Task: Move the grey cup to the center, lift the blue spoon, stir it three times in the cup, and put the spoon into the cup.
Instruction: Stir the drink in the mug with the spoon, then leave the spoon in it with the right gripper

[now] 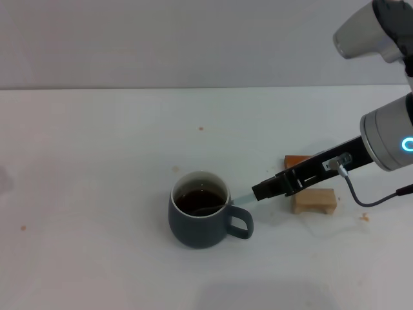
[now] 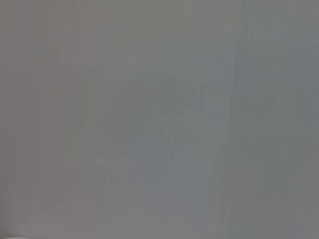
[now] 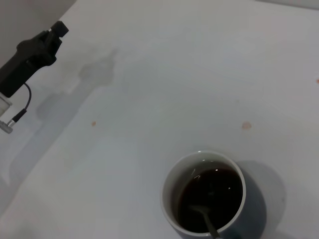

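Note:
The grey cup (image 1: 200, 216) stands near the middle of the table with its handle toward my right arm, and holds dark liquid. The blue spoon (image 1: 239, 197) leans over the cup's rim, its metal bowl down in the liquid and its pale blue handle pointing out. My right gripper (image 1: 259, 191) is shut on the handle's end, just beside the cup's handle. The right wrist view shows the cup (image 3: 172, 209) from above with the spoon (image 3: 205, 219) in the liquid. My left gripper (image 3: 40, 47) shows there, far off and away from the cup.
Two small wooden blocks lie under my right arm: an orange-brown one (image 1: 295, 160) and a pale one (image 1: 315, 201). A few small stains dot the white table (image 1: 97, 161). The left wrist view shows only a blank grey surface.

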